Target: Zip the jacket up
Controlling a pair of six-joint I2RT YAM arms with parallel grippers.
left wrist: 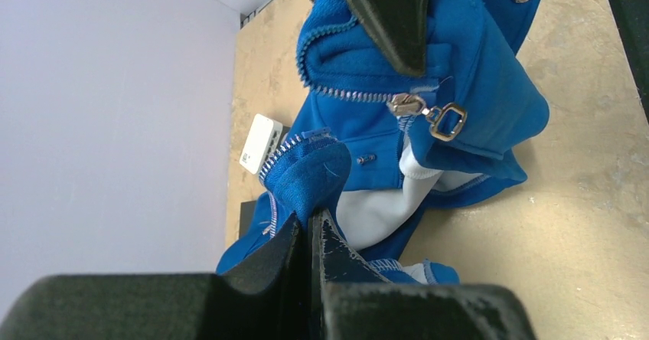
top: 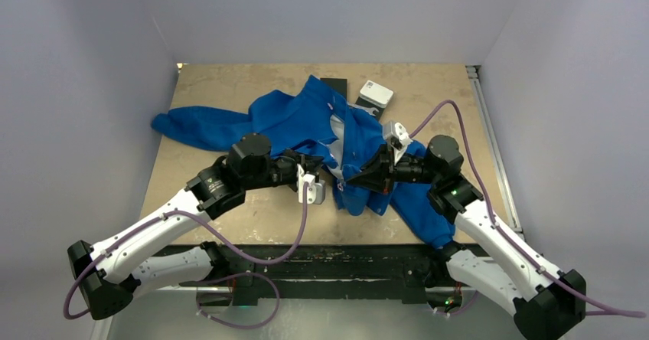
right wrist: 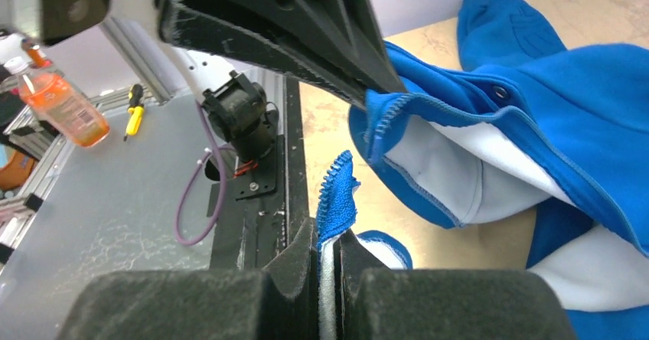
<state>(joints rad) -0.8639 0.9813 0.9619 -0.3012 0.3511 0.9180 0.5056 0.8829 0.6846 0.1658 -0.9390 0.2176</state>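
The royal-blue jacket [top: 306, 122] lies crumpled mid-table, open, with its white lining showing. My left gripper [top: 327, 173] is shut on one front edge with zipper teeth [left wrist: 304, 173]; its own fingertips meet in the left wrist view [left wrist: 310, 219]. My right gripper [top: 350, 179] is shut on the other front edge with its blue zipper tape [right wrist: 337, 194]; its fingertips meet in the right wrist view [right wrist: 327, 237]. The silver zipper slider [left wrist: 406, 104] with its pull ring [left wrist: 448, 121] hangs just below the right gripper's finger [left wrist: 390, 18]. The two grippers are close together over the jacket's lower front.
A white box [top: 376, 93] rests on a dark flat object [top: 335, 86] behind the jacket. A sleeve [top: 195, 124] stretches left. A metal rail [top: 490, 148] runs along the table's right side. An orange bottle [right wrist: 65, 102] and a screwdriver [right wrist: 134, 110] lie off the table.
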